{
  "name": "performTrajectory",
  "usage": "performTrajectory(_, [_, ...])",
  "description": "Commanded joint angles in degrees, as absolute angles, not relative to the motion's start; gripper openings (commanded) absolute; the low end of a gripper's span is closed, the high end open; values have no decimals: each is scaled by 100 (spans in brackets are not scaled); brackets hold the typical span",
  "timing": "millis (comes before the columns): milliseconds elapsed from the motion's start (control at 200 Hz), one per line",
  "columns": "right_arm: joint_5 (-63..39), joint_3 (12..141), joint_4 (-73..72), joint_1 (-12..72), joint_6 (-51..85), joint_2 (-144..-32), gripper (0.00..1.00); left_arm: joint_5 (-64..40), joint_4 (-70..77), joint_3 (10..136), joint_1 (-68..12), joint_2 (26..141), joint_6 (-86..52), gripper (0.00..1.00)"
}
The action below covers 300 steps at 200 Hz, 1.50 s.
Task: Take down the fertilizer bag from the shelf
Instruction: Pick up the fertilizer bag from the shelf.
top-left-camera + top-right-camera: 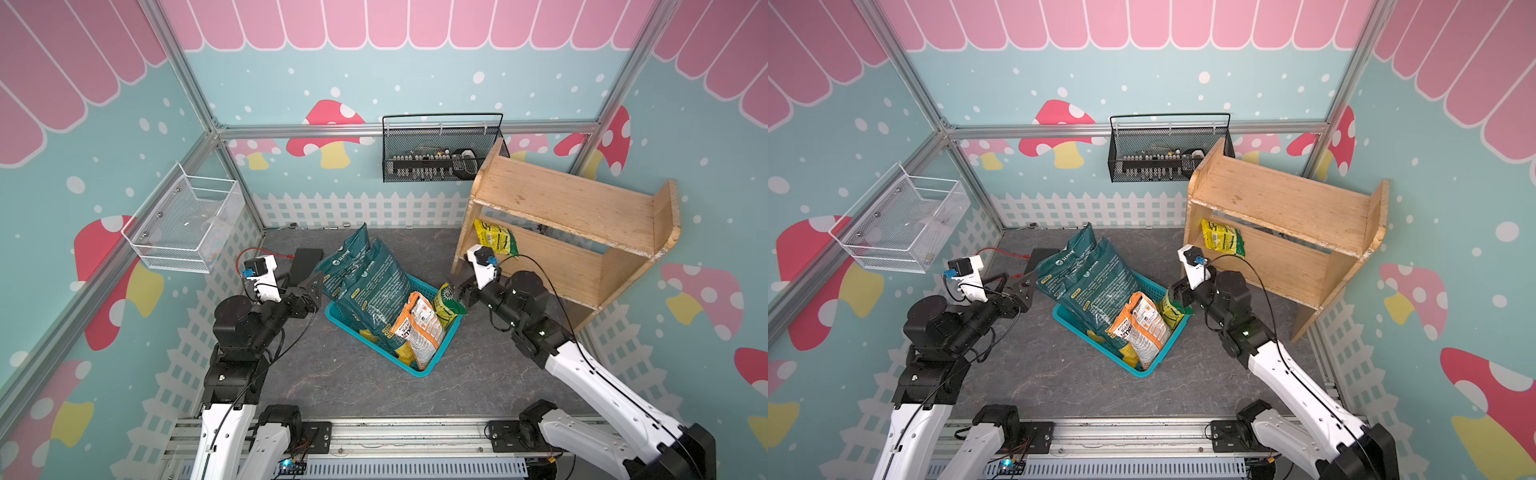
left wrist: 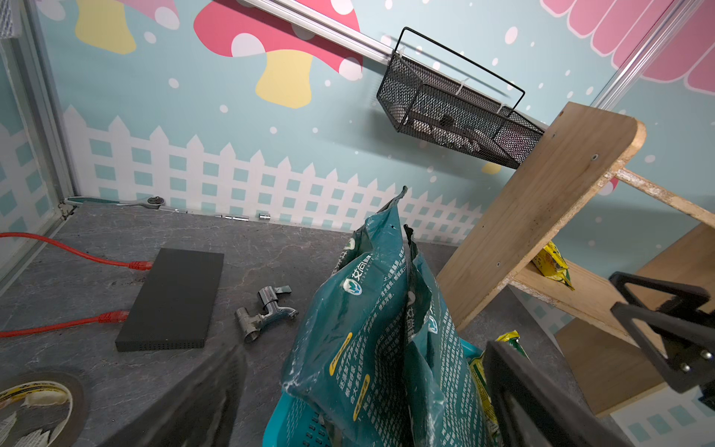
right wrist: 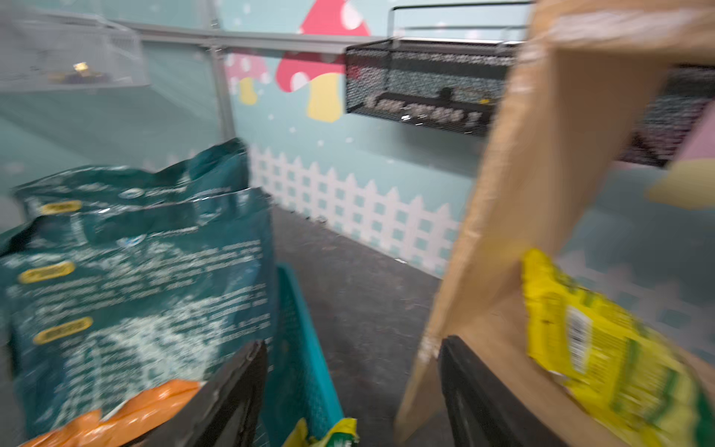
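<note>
Plainly, left jaws and right jaws both gape empty; the fertilizer bag [image 1: 494,240] leans on the shelf's [image 1: 561,199] lower tier beside its side panel [image 2: 541,216], which we might clip reaching in

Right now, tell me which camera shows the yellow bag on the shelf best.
A top view: the yellow bag is sharp and nearly whole on the lower tier of the shelf. The right wrist shows it large but blurred; the left wrist, only a sliver.
</note>
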<state>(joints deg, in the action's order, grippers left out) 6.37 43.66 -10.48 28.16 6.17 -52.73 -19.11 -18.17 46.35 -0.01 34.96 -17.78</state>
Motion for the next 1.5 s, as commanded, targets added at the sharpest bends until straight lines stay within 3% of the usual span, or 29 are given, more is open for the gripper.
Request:
performTrajectory(0, [2699,4297,-636,2819,716,-5491,76,-1952,-1740,4569,19,3454,-1780,99])
performTrajectory(330, [4077,5358,92,2787,455,-7327,82,-1938,-1735,4557,25,3462,-1773,99])
performTrajectory(896, [4082,6416,254,2438,-209,-8176,80,-1960,-1740,4566,26,3452,-1775,99])
performTrajectory(1046, [3749,6725,490,2248,-300,-8490,66,-1956,-1732,4568,19,3454,-1775,99])
performTrajectory(1221, [3654,6836,585,2103,-263,-8697,24,-1956,-1738,4570,20,3454,-1775,99])
performTrajectory(1306, [3583,6783,551,2071,-222,-8645,10,-1966,-1732,4568,22,3454,-1775,99])
performTrajectory(1496, [3202,6516,306,2061,-85,-8181,1,-1952,-1733,4572,26,3454,-1775,99])
